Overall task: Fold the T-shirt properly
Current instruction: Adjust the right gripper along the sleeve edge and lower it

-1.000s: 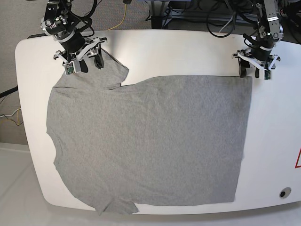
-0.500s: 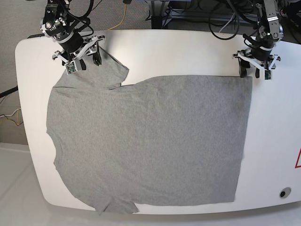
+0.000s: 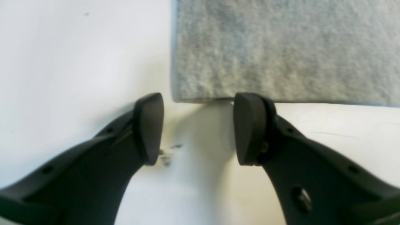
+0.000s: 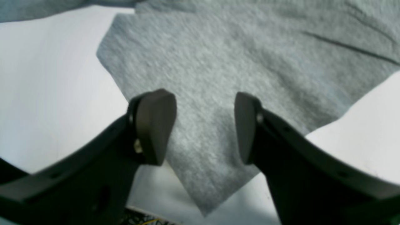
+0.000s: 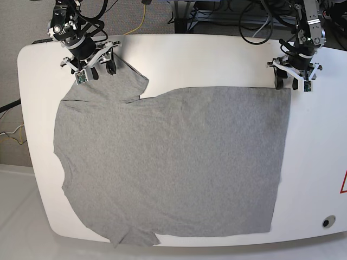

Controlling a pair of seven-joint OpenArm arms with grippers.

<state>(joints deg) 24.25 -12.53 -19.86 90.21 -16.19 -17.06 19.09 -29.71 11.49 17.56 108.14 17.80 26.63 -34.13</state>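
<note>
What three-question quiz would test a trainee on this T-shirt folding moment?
1. True or false: the left pincer is shut on the T-shirt.
2. Which part of the shirt lies beneath the right pincer? A) a sleeve B) the bottom hem C) the collar
3. Fill in: in the left wrist view, the shirt's corner lies just beyond the pincer's ____ jaws, on the white table.

Key
1. False: its jaws stand apart and hold nothing.
2. A: the far sleeve, spread under the open jaws.
3. open
</note>
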